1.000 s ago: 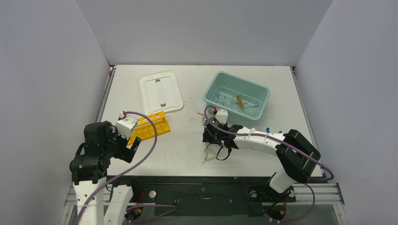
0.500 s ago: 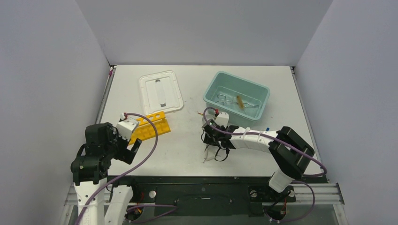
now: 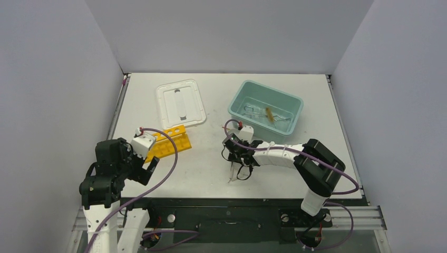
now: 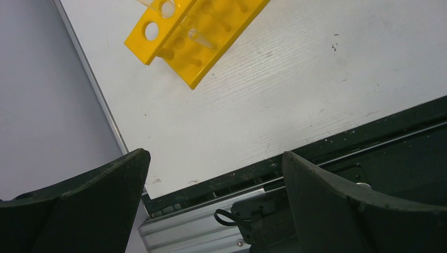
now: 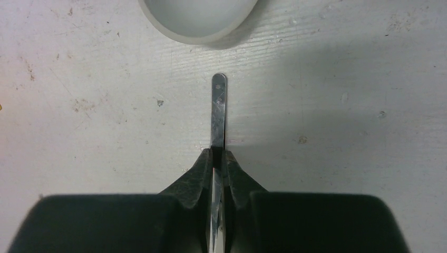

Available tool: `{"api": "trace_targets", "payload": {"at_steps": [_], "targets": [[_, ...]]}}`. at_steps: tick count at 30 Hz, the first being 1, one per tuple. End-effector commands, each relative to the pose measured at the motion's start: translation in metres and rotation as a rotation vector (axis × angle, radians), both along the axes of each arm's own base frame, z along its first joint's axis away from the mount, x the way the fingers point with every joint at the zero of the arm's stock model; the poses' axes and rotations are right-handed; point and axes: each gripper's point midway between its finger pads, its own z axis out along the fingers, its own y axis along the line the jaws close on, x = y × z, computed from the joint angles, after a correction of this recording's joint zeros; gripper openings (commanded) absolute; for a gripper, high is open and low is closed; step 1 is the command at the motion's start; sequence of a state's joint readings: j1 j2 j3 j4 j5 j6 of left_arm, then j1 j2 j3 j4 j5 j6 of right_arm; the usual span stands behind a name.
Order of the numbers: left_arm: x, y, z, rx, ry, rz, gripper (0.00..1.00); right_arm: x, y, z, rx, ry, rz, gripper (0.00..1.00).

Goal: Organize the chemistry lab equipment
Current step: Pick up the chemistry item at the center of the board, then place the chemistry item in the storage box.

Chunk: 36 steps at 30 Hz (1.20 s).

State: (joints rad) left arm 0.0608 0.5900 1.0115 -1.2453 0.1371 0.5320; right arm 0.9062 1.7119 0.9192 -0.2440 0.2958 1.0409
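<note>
- The right gripper (image 5: 217,153) was partly spread a second ago. Its jaws are now pressed together on a flat metal strip (image 5: 218,108), pinching it edge-on near its middle, well back from its rounded tip.
- The right arm has also crept a little leftward along the table's near edge. The strip (image 3: 232,174) still lies low by the tabletop near the middle of that edge, so I'd say the grasp is made and the lift is not yet begun.
- The likely destination is the teal tub (image 3: 274,90) toward the far right corner, where tongs (image 3: 253,112) and a brush (image 3: 269,114) already lie.
- The left gripper (image 4: 213,155) hasn't moved. It hangs spread wide and empty by the near left corner, just short of the yellow rack (image 3: 171,141).
- Only the right wrist view shows the pinch and the round dish (image 5: 197,16) just beyond the strip's tip, apart from it.
- Only the overhead view shows the tub and the white lid (image 3: 180,103).
- The left wrist view alone reveals a clear tube (image 4: 203,39) in the rack.
</note>
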Motion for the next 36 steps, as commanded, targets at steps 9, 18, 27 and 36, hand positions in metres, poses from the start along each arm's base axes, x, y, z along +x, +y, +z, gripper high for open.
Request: {"api": "trace_targets", "payload": {"at_steps": [9,18,27,36], "targets": [[0.001,0.004,0.012,0.026,-0.042,0.004,0.97,0.028,0.031,0.053,0.054,-0.102,0.068,0.0],[0.0,0.007,0.009,0.044,-0.036,0.005,0.97,0.071,0.015,0.165,0.119,-0.268,0.093,0.0],[0.002,0.007,0.01,0.04,-0.035,0.009,0.97,0.132,-0.087,0.236,0.108,-0.397,-0.113,0.0],[0.002,0.007,0.01,0.037,-0.025,0.009,0.97,0.172,-0.16,0.175,0.065,-0.294,-0.32,0.0]]}}
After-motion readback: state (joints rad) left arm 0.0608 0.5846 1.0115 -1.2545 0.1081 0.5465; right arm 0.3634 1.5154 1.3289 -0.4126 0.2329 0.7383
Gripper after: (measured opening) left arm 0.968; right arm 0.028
